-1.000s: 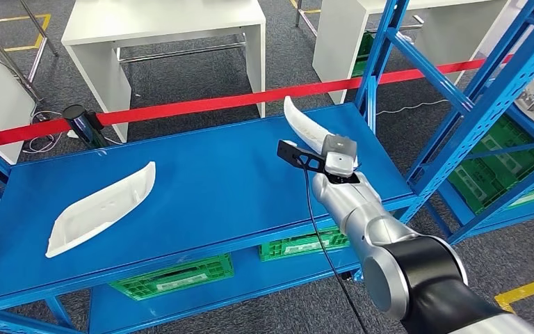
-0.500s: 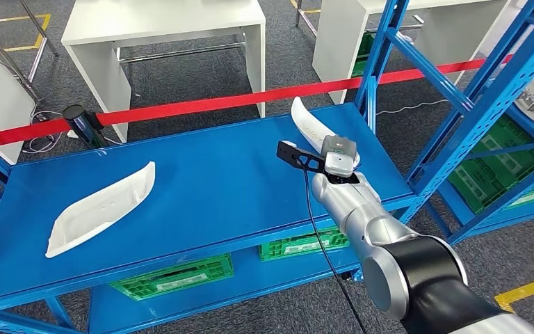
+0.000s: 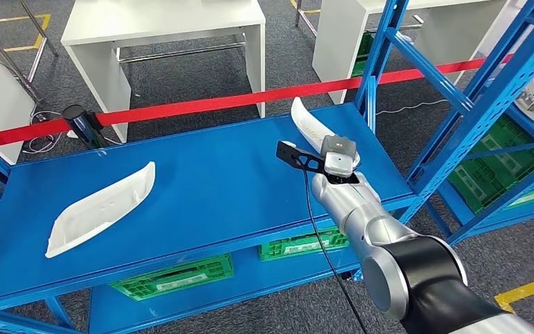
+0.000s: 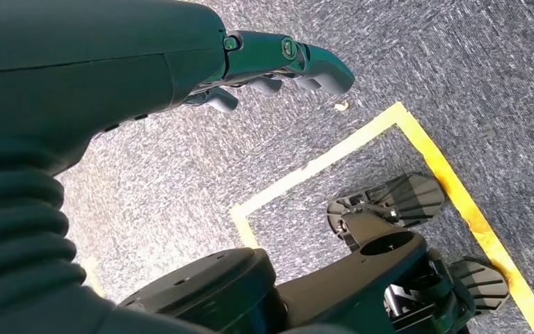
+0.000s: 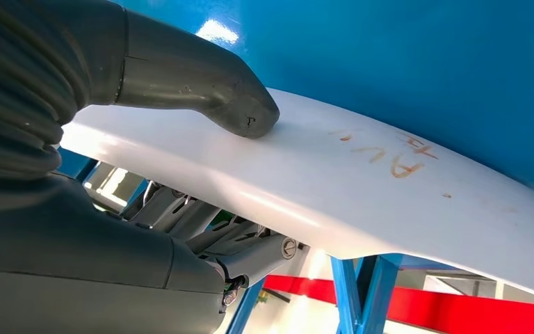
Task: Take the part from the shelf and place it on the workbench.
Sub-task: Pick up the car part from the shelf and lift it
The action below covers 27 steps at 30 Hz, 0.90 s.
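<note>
A long curved white part [image 3: 306, 126] lies tilted at the right rear of the blue shelf top [image 3: 215, 181]. My right hand [image 5: 104, 236] grips its near end: the thumb [image 5: 201, 76] presses on the upper face of the white part [image 5: 361, 174] and the fingers [image 5: 201, 233] curl under it. In the head view the wrist camera hides most of that hand. A second white part [image 3: 101, 207] rests at the shelf's front left, far from my arm. My left hand [image 4: 271, 66] hangs over the carpet, fingers stretched out and holding nothing.
Blue shelf uprights [image 3: 459, 118] rise close to the right of my arm. A red tape [image 3: 215, 104] runs behind the shelf, with white tables [image 3: 163, 28] beyond it. Green crates [image 3: 174, 278] sit on the lower shelf. A black cable [image 3: 323, 243] hangs from my forearm.
The far tip of the held part has swung slightly to the right since a second ago. My right arm has barely moved, and the other part lies as before.
</note>
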Tool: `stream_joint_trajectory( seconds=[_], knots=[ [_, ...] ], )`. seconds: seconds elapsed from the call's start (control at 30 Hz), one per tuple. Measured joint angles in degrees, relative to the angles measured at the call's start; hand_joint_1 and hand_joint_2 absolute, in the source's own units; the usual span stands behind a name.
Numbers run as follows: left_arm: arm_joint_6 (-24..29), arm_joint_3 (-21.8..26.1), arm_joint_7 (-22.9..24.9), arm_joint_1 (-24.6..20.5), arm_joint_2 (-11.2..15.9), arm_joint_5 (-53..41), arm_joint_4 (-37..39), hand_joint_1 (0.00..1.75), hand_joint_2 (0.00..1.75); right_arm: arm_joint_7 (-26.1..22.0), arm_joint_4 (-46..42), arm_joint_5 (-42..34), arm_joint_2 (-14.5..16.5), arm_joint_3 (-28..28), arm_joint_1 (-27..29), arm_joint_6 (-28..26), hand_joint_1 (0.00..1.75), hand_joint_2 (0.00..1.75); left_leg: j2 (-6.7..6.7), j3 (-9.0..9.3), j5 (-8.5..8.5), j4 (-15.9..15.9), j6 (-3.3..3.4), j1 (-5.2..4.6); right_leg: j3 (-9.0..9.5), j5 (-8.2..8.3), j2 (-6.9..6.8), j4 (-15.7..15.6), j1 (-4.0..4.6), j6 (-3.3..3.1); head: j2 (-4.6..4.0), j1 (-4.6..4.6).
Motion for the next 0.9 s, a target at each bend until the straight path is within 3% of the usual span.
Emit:
stream_joint_trajectory(
  seconds=[0.9],
  knots=[
    [0.00, 0.02, 1.75, 0.00, 0.07, 0.66, -0.22, 0.00, 1.75, 0.02, 0.08, 0.17, 0.64, -0.05, -0.35, 0.00, 1.75, 1.75, 0.01, 0.00, 0.00, 0.00, 0.00, 0.00, 0.00, 0.00, -0.01, 0.00, 0.00, 0.00, 0.00, -0.01]
  ],
)
